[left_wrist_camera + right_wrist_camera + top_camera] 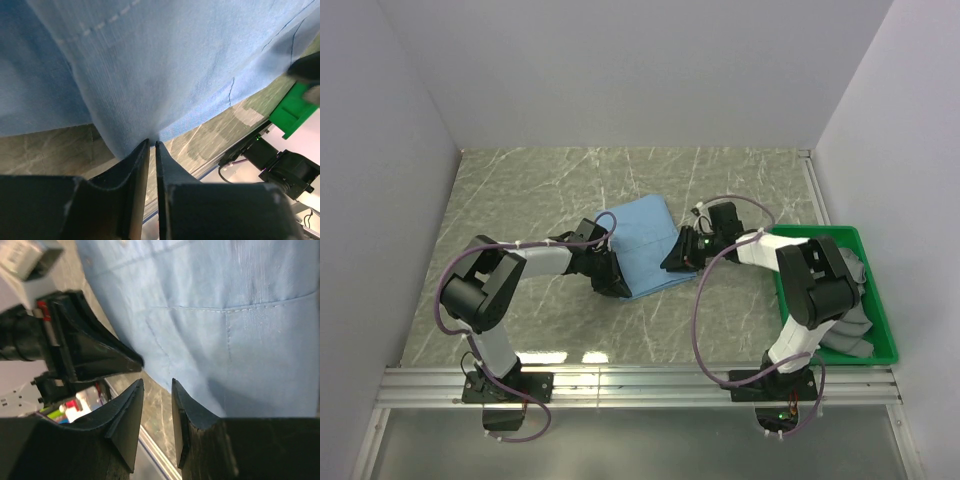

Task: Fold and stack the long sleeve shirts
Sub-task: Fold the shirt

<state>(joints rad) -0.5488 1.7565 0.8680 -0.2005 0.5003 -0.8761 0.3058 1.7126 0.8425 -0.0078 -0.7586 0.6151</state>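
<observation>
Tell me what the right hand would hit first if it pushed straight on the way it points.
The blue shirt. Its edge lies just ahead of the right hand, nearly touching it. Depth is unclear, so the hand may brush the table first.

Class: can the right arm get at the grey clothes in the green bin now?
Probably yes: the green bin lies open beside its base, though the right end effector is at the blue shirt.

You have the shirt (642, 238) central on the table (520, 190) — left gripper (152, 145) at its left edge, right gripper (157, 385) at its right; tray (830, 231) far right.
</observation>
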